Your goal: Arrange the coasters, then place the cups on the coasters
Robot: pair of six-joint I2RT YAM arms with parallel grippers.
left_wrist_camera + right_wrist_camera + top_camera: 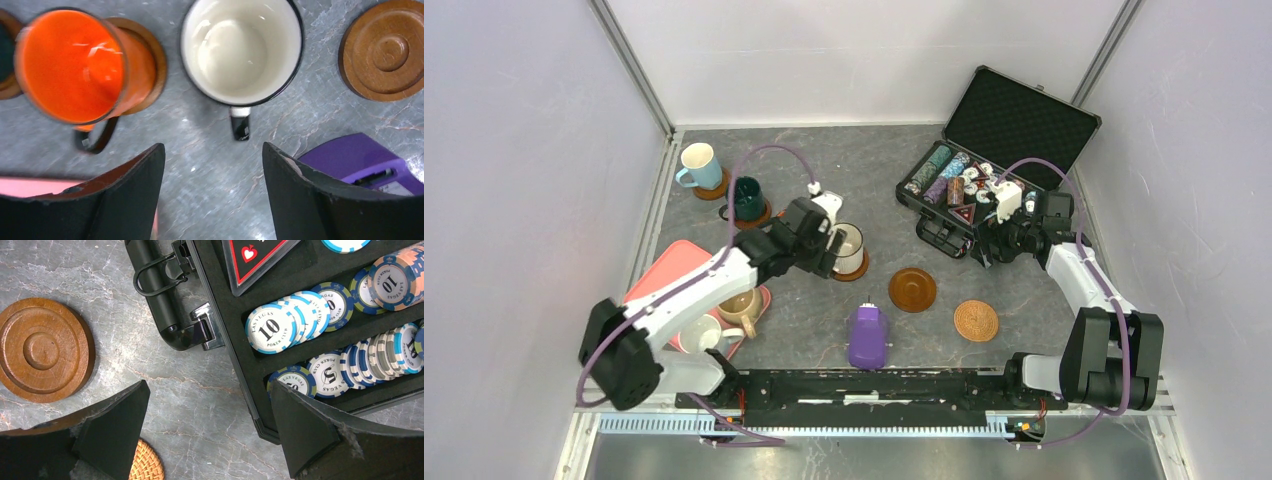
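Left of purple device (867, 337): pink tray (669, 265) with white mug (699, 335) and beige mug (740, 310) close together, not yet on coasters; could knock one while grabbing the other. Beyond it, rightward: poker case (1022, 125), right hand (209, 387) spread, empty, hanging over its edge; could snag the latch (206, 327). Beyond it, leftward: left hand (212, 150) spread, pinching nothing, near cream mug (242, 50) on its coaster (862, 269); could clip the handle (240, 122) and shove it off. Just right of it: bare dark coaster (912, 289), woven coaster (975, 320).

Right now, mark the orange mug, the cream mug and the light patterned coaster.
orange mug (70, 65), left wrist view, its orange inside.
cream mug (235, 50), left wrist view, its inner floor.
light patterned coaster (976, 320), top view, centre of its face.
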